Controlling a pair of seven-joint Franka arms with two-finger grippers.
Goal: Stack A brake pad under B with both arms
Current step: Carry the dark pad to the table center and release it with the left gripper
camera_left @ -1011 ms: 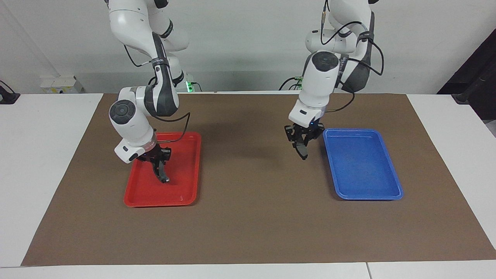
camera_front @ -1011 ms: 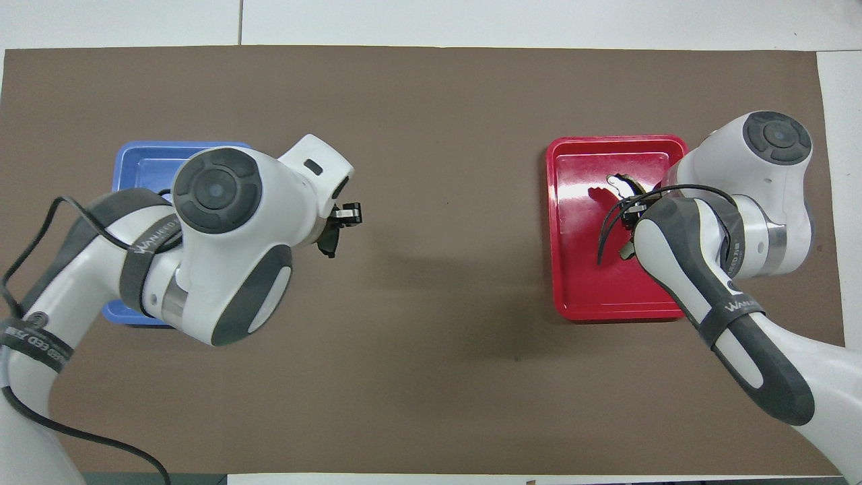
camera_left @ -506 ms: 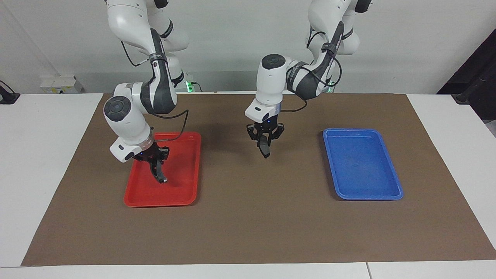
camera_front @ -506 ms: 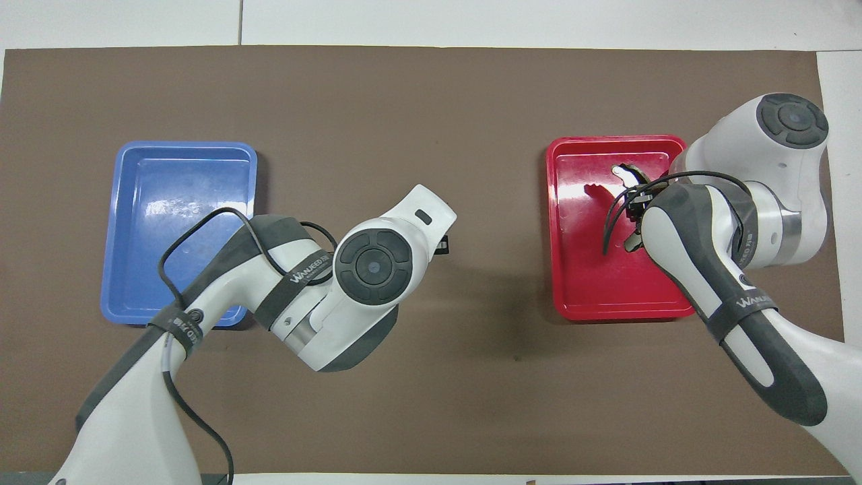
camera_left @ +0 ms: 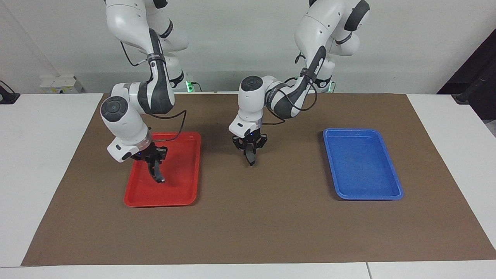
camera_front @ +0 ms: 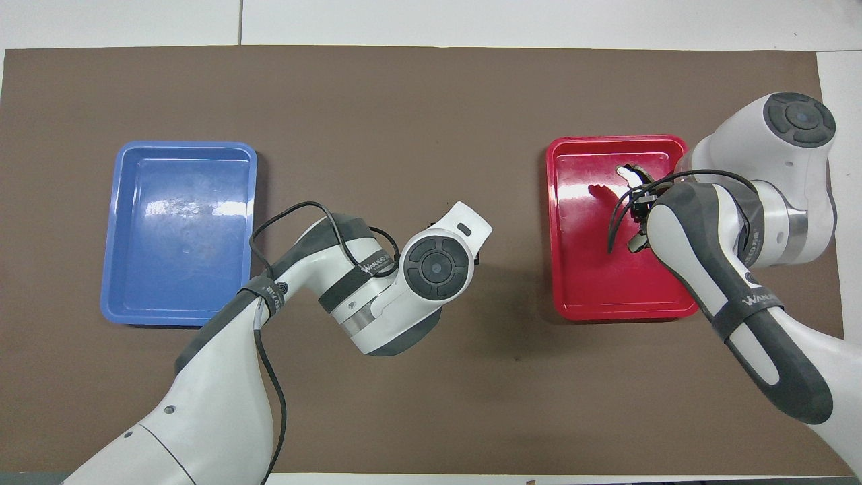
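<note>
While both pads hang in the air, the task stands at the carrying step, with nothing stacked yet. In the facing view, the left claw (camera_left: pixel 250 149) hovers over the bare brown mat (camera_left: pixel 248 228) on the bench (camera_left: pixel 38 155). It sits just at three o'clock of the red tray (camera_left: pixel 161 202), between that tray and the blue tray (camera_left: pixel 368 197). It is pinching the A brake pad (camera_left: pixel 251 158) by its upper end, so the short dark piece dangles on edge toward six o'clock, clear of the mat.

The right claw (camera_left: pixel 154 161) is over the red tray and is pressed onto B (camera_left: pixel 157 175), whose curved black body also points down toward six o'clock. B's lower tip seems to be just above the tray floor, though from this range I cannot be sure it is free of it. In the overhead view the left wrist covers its own claw and pad.

As I judge it, A must go down first. That calls for the left arm to lower and turn the pad from on edge to flat on the mat, let go, and draw clear. Only after that should the right arm carry B toward three o'clock, off the tray, level it, and set it squarely on A.
</note>
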